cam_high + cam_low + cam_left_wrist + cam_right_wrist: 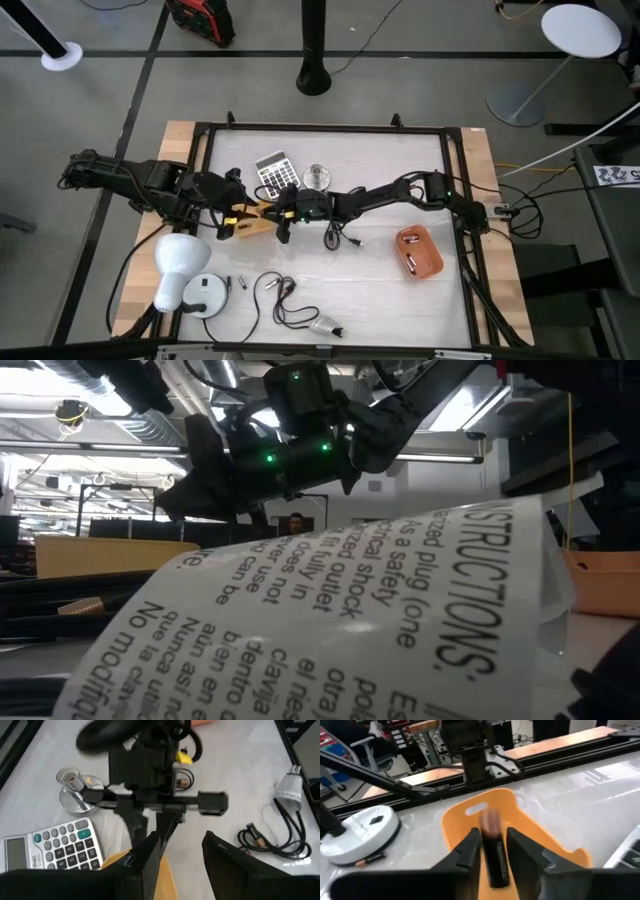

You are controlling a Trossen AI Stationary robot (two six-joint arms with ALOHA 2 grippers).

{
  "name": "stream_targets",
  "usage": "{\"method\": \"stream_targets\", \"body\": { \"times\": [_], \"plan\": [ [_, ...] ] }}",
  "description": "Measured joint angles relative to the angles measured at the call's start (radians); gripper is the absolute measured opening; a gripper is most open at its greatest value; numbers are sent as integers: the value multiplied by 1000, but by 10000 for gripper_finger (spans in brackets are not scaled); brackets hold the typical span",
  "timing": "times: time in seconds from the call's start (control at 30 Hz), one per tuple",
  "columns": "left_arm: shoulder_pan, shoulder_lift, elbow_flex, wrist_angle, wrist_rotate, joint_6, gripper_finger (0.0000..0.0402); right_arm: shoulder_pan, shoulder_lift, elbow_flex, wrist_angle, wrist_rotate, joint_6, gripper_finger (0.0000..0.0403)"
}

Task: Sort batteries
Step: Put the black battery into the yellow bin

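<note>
High view: pale tabletop (pixel 380 290), grey floor (pixel 420 40).

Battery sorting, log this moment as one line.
right hand: over yellow tray, battery between fingers | left hand: open, beside tray | orange tray: holds batteries

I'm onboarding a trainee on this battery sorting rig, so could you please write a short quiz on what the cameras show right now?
1. True or false: the orange tray already has batteries lying in it.
2. Which of these is the right gripper positioned over?
A. the calculator
B. the yellow tray
C. the white lamp
3. In a word, how do the jaws of the left gripper stand?

Key:
1. True.
2. B.
3. Open, with nothing between them.
</note>
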Motion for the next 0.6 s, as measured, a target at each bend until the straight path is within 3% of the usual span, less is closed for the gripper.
{"method": "stream_targets", "body": {
  "times": [0.17,0.33,0.6],
  "plan": [
    [0,0,0,22,0,-1,136,-2,-1,0,-1,2,-7,133],
    [0,0,0,34,0,-1,136,-2,-42,0,-101,-14,-97,150],
    [1,1,0,34,-13,-1,136,6,-226,1,-698,-151,-213,151]
  ]
}}
